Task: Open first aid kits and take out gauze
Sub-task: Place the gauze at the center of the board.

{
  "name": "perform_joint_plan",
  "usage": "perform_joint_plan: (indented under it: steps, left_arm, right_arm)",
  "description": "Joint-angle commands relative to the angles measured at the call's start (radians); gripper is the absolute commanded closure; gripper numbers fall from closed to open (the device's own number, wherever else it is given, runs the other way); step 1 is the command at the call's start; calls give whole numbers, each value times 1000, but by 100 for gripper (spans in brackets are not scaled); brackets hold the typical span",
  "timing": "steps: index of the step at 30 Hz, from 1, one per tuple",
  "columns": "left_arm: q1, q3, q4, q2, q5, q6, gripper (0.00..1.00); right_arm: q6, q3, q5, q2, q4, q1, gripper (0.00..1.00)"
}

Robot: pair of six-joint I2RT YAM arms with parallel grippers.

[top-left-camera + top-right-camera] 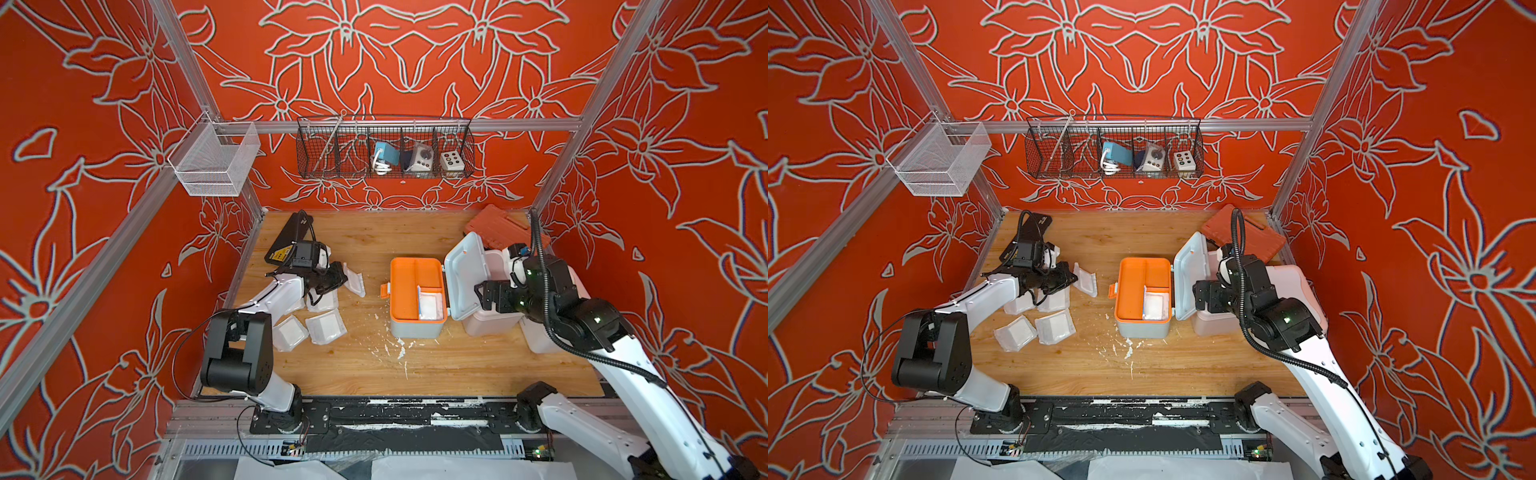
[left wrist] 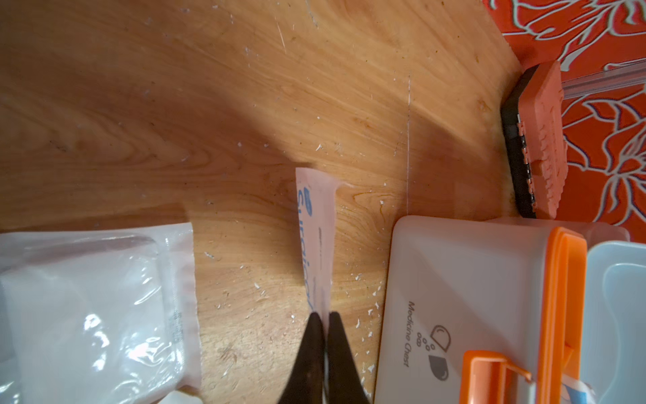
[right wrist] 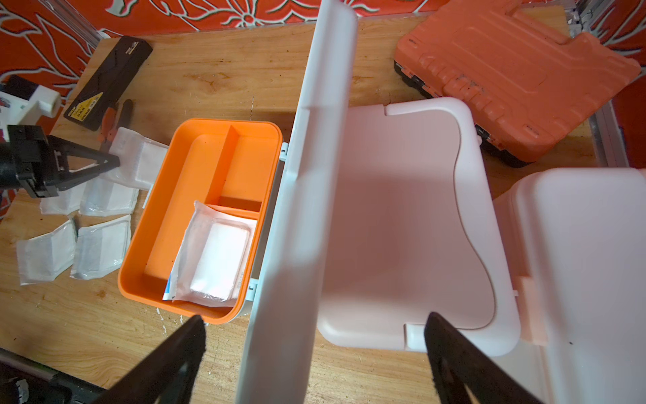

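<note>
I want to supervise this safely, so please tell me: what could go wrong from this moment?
1. The left gripper pinches one gauze packet only at its edge, so it may slip out.
2. The lid stands upright between the jaws of the open right gripper, not clamped; it could fall shut over the other packet in the orange tray.

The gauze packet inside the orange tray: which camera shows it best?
Right wrist view: the gauze packet lies close and unobstructed. Both top views show it small; the left wrist view catches at most a corner.
</note>
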Motion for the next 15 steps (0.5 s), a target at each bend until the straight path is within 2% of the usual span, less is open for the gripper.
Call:
perform_joint_plan:
  steps: [1,4,5,7,9,11,15]
  left_arm:
    - [4,13,-5,17,12,29,100]
    - [5,9,-20,22,0,34,100]
    - [6,7,-23,20,-7,36,92]
    - [5,11,-38,18,-17,44,69]
    - [6,15,-45,9,-13,51,59]
    - [6,16,-47,-9,-14,52,54]
    - [5,12,-36,-43,23,51,53]
  right_arm:
    - [-4,21,-5,2,11,-7,2]
    - [-4,20,-4,4,13,-7,2]
    - [-4,19,-5,4,14,-7,2]
    - [-4,16,-6,2,13,-8,2]
    - [-2,11,-4,0,15,-7,2]
    - [0,5,-6,-2,17,-8,2]
    - [10,-9,-15,-8,22,-7,2]
